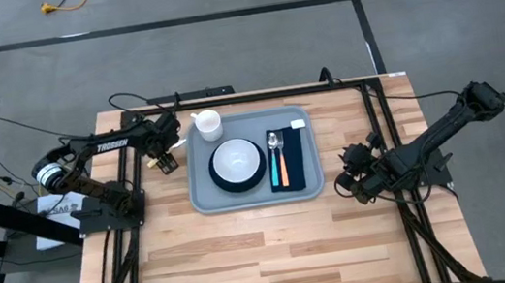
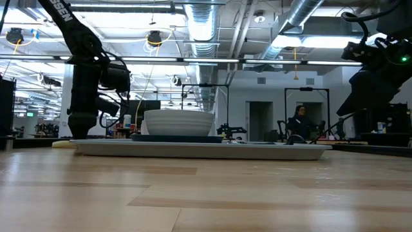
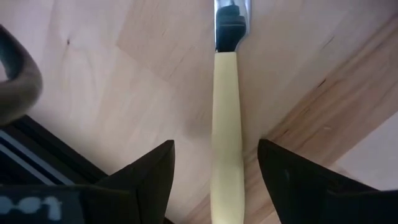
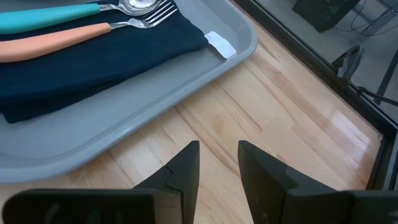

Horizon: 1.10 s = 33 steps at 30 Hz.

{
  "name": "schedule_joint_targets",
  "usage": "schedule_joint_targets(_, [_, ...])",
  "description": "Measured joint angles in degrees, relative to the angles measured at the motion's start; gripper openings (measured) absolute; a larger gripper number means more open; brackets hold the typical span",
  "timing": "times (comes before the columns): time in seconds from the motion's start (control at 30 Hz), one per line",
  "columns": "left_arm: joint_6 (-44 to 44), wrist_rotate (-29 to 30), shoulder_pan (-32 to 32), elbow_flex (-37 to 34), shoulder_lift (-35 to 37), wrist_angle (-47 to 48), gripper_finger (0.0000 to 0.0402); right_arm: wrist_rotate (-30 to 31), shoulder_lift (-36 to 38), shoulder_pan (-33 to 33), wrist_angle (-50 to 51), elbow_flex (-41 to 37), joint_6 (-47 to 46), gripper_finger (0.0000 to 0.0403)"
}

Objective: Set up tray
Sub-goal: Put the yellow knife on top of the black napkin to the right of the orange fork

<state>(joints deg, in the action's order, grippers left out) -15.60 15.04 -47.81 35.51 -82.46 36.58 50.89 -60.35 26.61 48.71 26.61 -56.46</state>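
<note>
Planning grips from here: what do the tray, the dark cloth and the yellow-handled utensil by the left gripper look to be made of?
Tray: probably plastic, matte grey-blue, with a smooth moulded rim.
Dark cloth: navy fabric, with soft folds and a sewn tag.
Yellow-handled utensil: the handle seems matte plastic with a dark collar; the blade end looks metallic, though barely visible.

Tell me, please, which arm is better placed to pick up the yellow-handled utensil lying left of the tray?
Probably the left. Its end effector is open astride the yellow-handled utensil, while the right end effector sits across the tray.

Overhead, table-level, two close wrist views
</note>
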Motion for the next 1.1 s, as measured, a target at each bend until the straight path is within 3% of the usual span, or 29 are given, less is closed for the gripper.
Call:
schedule_joint_targets(0.5, [0.71,-0.86,-0.07,0.04,-0.09,0.04,0.0214,-0.02,0.0,0.0,-0.02,0.0,-0.01,0.0102])
schedule_joint_targets(0.93, [1.59,-1.61,0.45,0.21,-0.17,0.49,0.0045,-0.02,0.0,0.0,-0.2,0.0,-0.03,0.0102])
schedule_joint_targets(1.1, [5.88,-0.48,0.42,0.52,-0.23,2.0,0.004,0.0,0.0,0.0,-0.2,0.0,-0.02,0.0102])
